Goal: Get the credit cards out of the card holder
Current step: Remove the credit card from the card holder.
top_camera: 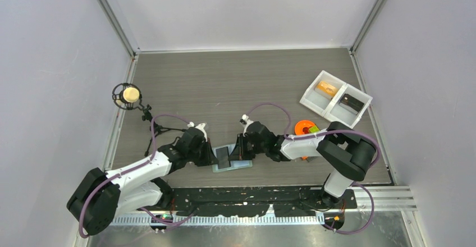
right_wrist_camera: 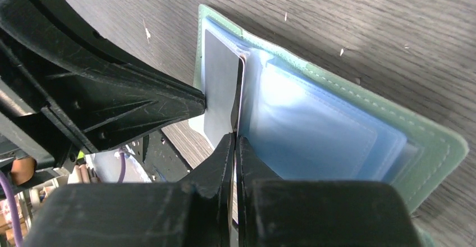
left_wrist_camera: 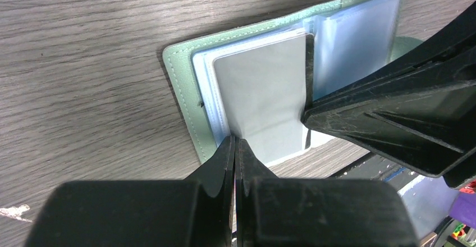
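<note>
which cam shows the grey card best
Left wrist: the flat grey card faces the lens nearly whole, against the open sage-green card holder. Right wrist sees it foreshortened to a narrow strip. Top external shows only a small dark rectangle.

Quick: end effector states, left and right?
Left end effector: closed, pinching an edge of the grey card in the open card holder.
Right end effector: closed, apparently pinching that card's spine-side edge.
</note>
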You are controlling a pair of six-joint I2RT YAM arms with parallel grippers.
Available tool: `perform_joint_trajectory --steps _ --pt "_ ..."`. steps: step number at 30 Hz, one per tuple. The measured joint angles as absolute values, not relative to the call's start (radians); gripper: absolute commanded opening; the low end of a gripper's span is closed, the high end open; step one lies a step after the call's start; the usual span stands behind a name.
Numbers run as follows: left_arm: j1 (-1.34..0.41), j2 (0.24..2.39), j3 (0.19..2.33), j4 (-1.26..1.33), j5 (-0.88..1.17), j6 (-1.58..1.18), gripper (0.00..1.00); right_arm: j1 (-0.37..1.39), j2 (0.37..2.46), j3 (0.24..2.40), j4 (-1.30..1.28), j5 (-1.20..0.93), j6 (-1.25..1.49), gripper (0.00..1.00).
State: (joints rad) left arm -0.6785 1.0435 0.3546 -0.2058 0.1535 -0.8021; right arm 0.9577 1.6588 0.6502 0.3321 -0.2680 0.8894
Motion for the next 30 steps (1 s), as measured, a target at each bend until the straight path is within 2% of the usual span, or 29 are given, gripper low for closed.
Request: perform_joint_trajectory --steps 18,24,28,30 --pt "-0.678 1.070 0.371 -0.213 0.151 -0.805 0.00 0.886 1.639 0.592 0.416 -0.401 0.897 0.05" --pt "-0.678 1.069 0.374 -0.219 0.150 -0.805 0.01 0.855 1.573 0.566 0.389 -0.405 0.891 0.05" --pt "-0.678 1.057 0.378 -0.238 0.150 -0.804 0.10 0.816 1.504 0.562 0.328 -0.402 0.874 0.05" --pt "-0.678 1.040 0.384 -0.262 0.151 -0.802 0.19 0.799 1.472 0.560 0.303 -0.402 0.867 0.05"
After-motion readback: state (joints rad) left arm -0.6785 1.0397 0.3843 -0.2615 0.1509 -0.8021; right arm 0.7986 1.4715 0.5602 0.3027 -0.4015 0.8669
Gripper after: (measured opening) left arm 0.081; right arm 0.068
